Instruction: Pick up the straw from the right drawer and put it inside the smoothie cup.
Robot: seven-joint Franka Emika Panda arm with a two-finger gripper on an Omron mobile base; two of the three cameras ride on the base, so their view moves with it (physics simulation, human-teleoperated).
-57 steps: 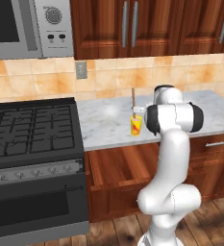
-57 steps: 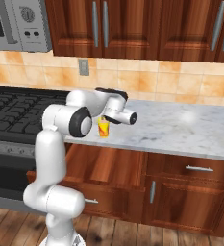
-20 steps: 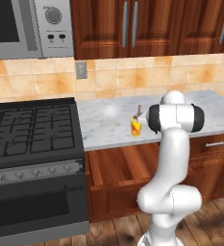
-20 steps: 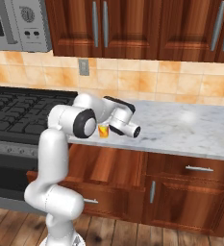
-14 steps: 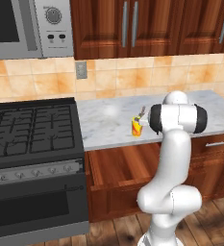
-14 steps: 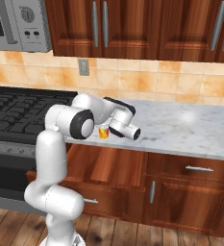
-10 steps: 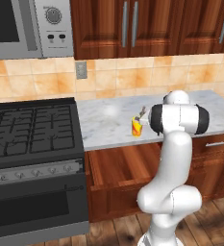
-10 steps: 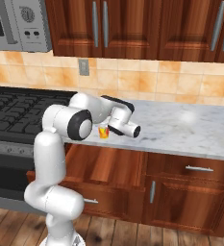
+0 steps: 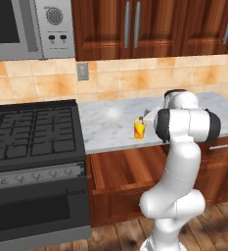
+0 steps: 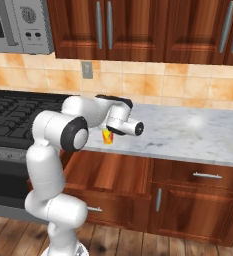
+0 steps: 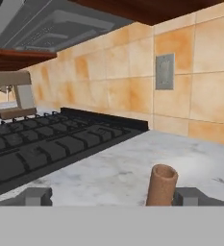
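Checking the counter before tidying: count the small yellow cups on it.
1: the small yellow cup with an orange-red mark stands on the grey marble counter, beside the white arm. Another could sit hidden behind the arm.

Glossy white rounded arm (image 9: 176,162) with black joint bands.

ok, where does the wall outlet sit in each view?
Left base view: wall outlet on the tiled wall, upper centre-left.
Right base view: outlet on the tiles, upper left.
Hand view: outlet upper right, on the tiles.
Shared landmark: black cooktop, left of the outlet in all three.
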